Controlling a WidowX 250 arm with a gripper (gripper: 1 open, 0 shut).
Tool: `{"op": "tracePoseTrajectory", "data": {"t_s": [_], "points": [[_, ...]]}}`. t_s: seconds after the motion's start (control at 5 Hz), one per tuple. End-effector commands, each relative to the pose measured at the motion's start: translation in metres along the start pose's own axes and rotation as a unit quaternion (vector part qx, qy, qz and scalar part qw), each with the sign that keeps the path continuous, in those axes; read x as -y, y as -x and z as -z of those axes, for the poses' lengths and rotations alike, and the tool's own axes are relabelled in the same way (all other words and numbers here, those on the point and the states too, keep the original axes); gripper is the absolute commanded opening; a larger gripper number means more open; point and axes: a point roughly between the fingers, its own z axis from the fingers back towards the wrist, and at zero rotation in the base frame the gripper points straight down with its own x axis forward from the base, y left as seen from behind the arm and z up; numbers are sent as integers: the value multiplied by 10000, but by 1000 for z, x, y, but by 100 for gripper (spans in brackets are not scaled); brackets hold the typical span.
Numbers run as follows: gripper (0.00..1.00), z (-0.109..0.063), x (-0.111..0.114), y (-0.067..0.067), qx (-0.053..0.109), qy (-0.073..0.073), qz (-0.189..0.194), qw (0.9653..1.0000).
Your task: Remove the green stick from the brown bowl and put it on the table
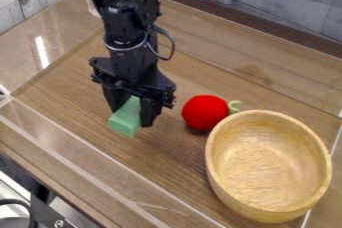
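The mint-green stick (128, 119) hangs between the fingers of my black gripper (131, 115), which is shut on it, low over the table (80, 82) left of centre. Its lower end is close to the wood; I cannot tell whether it touches. The brown bowl (267, 166), a round tan wooden one, stands empty at the front right, well apart from the gripper.
A red round fruit (202, 112) with a green stem lies between the gripper and the bowl, touching the bowl's rim side. Clear acrylic walls (54, 137) ring the tabletop, with a clear bracket (107, 5) at the back left.
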Motion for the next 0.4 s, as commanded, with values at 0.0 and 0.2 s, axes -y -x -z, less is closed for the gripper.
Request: {"op": "tracePoseTrajectory", "data": {"t_s": [0.0,0.2], "points": [[0,-7,-3,-11,130,-91,-297,9994],[0,-7,-2,-15,91,-130,-492,9987]]}}
